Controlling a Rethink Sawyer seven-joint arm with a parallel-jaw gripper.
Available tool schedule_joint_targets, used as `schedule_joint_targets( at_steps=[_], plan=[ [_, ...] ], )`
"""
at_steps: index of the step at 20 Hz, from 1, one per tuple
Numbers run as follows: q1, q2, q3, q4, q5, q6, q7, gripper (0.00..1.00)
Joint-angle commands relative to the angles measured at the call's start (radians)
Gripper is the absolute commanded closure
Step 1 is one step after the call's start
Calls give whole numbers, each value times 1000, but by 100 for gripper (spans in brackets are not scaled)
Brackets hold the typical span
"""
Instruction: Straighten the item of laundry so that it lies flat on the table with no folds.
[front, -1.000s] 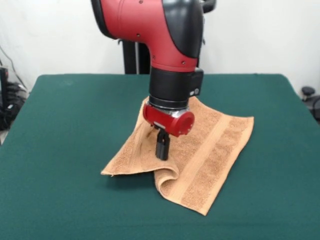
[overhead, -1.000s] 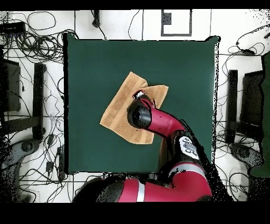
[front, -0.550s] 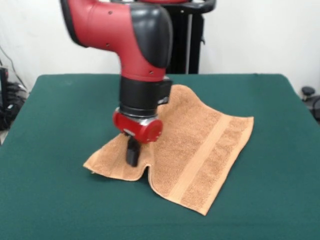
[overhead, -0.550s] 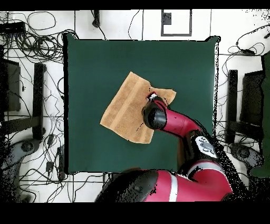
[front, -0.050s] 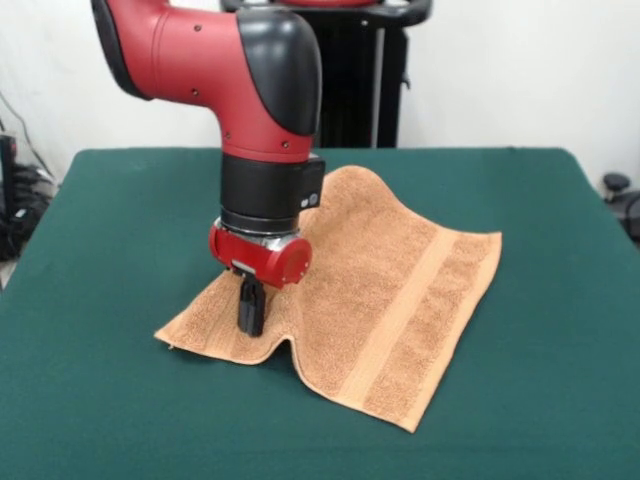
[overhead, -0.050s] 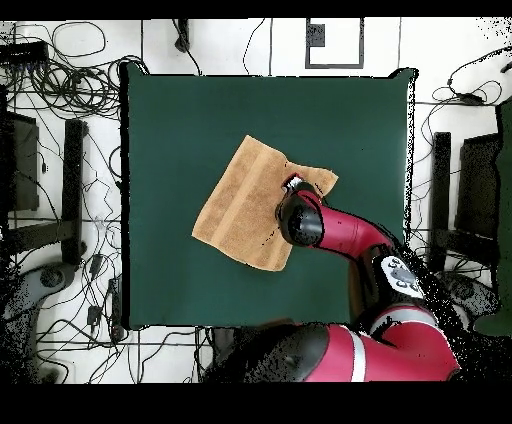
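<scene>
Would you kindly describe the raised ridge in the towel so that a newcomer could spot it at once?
On the green table lies a tan towel, spread mostly flat. Follow its near edge towards the gripper, whose tips rest on the cloth. Just beside them, the cloth humps up in a single ridge, the only part lifted off the table there.

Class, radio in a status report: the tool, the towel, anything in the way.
Tool shut on towel, near its corner. Towel mostly spread on table, one ridge beside the tool, not flat yet. Nothing in the way.
</scene>
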Motion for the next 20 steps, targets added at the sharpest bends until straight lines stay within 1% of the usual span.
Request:
schedule_joint_targets(
  at_steps=[1, 9, 13, 20],
  plan=[
    [-25, 91, 95, -40, -61, 56, -9, 100],
    [-40, 69, 106, -7, -90, 62, -2, 100],
    [-37, 55, 110, -2, -79, 79, 6, 100],
    [-23, -13, 126, 55, -30, 137, 45, 100]
  ],
)
